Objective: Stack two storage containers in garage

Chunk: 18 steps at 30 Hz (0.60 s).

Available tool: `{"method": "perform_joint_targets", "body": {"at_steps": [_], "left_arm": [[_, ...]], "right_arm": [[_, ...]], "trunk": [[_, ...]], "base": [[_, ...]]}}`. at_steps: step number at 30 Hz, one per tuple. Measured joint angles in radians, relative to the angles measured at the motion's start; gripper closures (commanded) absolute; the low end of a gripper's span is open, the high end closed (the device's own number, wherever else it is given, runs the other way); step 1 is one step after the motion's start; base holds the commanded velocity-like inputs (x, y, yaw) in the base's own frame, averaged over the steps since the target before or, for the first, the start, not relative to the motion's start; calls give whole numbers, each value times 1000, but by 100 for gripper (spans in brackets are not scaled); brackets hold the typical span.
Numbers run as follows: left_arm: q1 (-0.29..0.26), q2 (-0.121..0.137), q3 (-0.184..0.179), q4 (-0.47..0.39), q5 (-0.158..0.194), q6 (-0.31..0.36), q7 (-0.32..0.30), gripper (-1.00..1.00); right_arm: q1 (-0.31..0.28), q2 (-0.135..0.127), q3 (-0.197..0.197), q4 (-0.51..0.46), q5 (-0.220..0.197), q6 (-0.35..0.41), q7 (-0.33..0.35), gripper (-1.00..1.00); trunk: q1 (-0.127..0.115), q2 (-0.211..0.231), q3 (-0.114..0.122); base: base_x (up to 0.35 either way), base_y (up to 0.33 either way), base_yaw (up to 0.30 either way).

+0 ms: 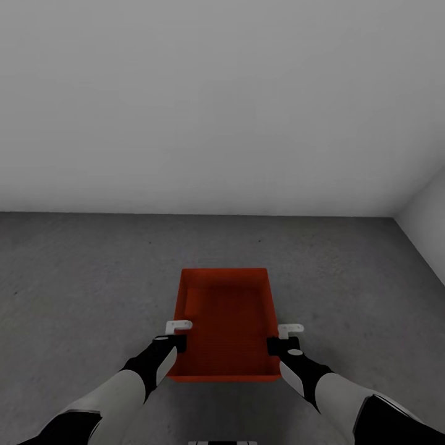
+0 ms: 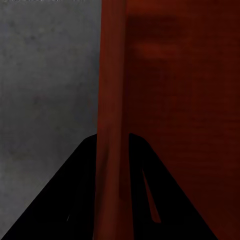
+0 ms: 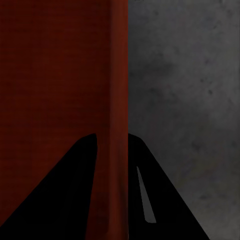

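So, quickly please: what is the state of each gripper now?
Left gripper: shut on the storage container's left wall.
Right gripper: shut on its right wall.

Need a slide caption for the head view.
Both grippers clamp an orange bin by its side walls over the garage floor.

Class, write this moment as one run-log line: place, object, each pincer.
place: garage floor | object: storage container, open side up | left pincer: shut on left wall | right pincer: shut on right wall
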Motion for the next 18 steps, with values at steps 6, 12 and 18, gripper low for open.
{"method": "perform_joint_targets", "body": {"at_steps": [6,12,18], "left_arm": [[0,0,-1,0,1,0,0,100],[0,1,-1,1,1,-1,-1,100],[0,0,-1,0,1,-1,0,100]], "right_arm": [[-1,0,1,0,0,0,0,100],[0,1,0,1,0,-1,0,100],[0,0,0,0,0,-2,0,100]], "trunk": [[0,0,0],[0,0,0],[0,0,0]], "base": [[0,0,0],[0,0,0],[0,0,0]]}}
